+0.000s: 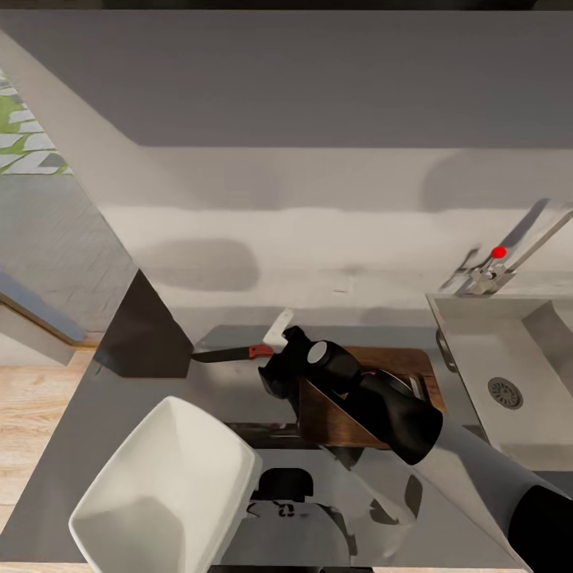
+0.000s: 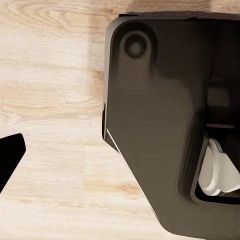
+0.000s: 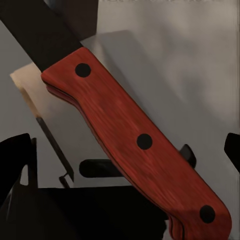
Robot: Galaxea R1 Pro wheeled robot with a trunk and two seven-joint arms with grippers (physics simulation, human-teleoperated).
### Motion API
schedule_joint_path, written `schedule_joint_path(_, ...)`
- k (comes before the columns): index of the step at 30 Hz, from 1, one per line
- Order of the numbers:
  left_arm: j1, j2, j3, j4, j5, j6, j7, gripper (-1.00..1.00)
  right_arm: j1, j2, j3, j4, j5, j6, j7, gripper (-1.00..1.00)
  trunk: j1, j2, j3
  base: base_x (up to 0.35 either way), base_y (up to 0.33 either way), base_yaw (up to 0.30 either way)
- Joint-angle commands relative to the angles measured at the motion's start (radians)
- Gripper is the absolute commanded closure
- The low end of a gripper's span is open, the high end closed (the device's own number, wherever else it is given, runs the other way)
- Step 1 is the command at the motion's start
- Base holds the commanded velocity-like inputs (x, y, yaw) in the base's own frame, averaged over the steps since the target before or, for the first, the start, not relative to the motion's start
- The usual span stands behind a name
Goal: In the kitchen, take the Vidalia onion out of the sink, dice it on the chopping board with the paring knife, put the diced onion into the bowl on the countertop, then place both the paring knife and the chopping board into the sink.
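Note:
The paring knife (image 1: 239,352) lies on the grey countertop (image 1: 239,394) just left of the dark brown chopping board (image 1: 398,362), its blade pointing left. My right gripper (image 1: 270,344) is over the reddish handle, open, with one finger on each side. In the right wrist view the riveted handle (image 3: 135,140) runs between the widely spread dark fingers (image 3: 15,155) of the right gripper (image 3: 125,150). The white bowl (image 1: 171,485) stands at the near left. The sink (image 1: 477,334) is at the right, its drain bare. The Vidalia onion is out of view. My right arm covers much of the board.
A chrome tap (image 1: 517,243) with a red knob stands behind the sink. A dark wedge-shaped block (image 1: 147,334) sits at the counter's back left. The left wrist view looks down on wooden floor (image 2: 50,75) and the robot's dark base (image 2: 155,125), with one fingertip (image 2: 10,155) at the edge.

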Motion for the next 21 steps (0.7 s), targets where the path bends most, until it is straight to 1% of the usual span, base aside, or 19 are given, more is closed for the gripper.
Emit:
schedule_joint_path(1, 0.000, 0.000, 0.001, -0.001, 0.004, -0.001, -0.002, -1.00, -0.001, -0.001, 0.001, 0.005, -0.004, 0.006, 0.001, -1.00, 0.001, -0.001, -0.001, 0.000, 0.000, 0.000)
schedule_joint_path(8, 0.000, 0.000, 0.001, -0.001, 0.004, -0.001, -0.002, -1.00, -0.001, -0.002, -0.002, 0.004, -0.005, 0.006, 0.002, -1.00, 0.001, -0.001, -0.004, 0.000, 0.000, 0.000)
schedule_joint_path(19, 0.000, 0.000, 0.001, -0.001, 0.004, -0.001, -0.002, -1.00, -0.001, -0.001, -0.002, -0.018, -0.005, 0.006, 0.002, -1.00, 0.001, -0.001, -0.020, 0.000, 0.000, 0.000)
schedule_joint_path(20, 0.000, 0.000, 0.001, -0.001, 0.004, -0.001, -0.002, -1.00, -0.001, 0.000, -0.002, 0.028, -0.005, 0.006, 0.002, -1.00, 0.001, -0.001, -0.022, 0.000, 0.000, 0.000)
schedule_joint_path(21, 0.000, 0.000, 0.001, -0.001, 0.004, -0.001, -0.002, -1.00, -0.001, -0.001, -0.003, 0.028, -0.005, 0.006, 0.002, -1.00, 0.001, -0.001, -0.023, 0.000, 0.000, 0.000)
